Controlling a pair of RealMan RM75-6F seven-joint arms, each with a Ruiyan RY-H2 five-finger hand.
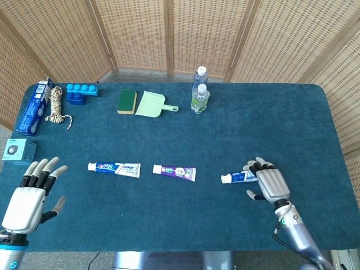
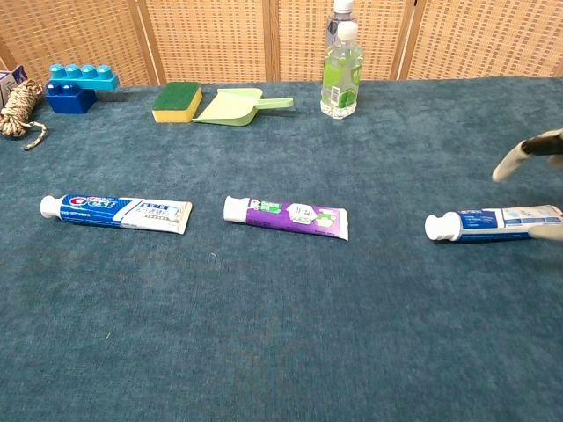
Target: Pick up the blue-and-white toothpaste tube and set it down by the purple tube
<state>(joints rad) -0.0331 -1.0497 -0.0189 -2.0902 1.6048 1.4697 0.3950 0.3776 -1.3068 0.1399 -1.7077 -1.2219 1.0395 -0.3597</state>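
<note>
Right hand [image 1: 266, 183] hovers, fingers spread and empty, over the blue-and-white toothpaste tube [image 1: 241, 176], which lies flat on the counter [image 1: 169, 214], well apart from the purple tube [image 1: 175, 171]; nothing lifted yet.

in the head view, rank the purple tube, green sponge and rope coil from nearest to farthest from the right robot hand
Measured from the right robot hand:
1. Purple tube, mid-table, to the hand's left.
2. Green sponge, toward the far edge, beside the dustpan.
3. Rope coil, far-left corner, next to the blue box.
</note>
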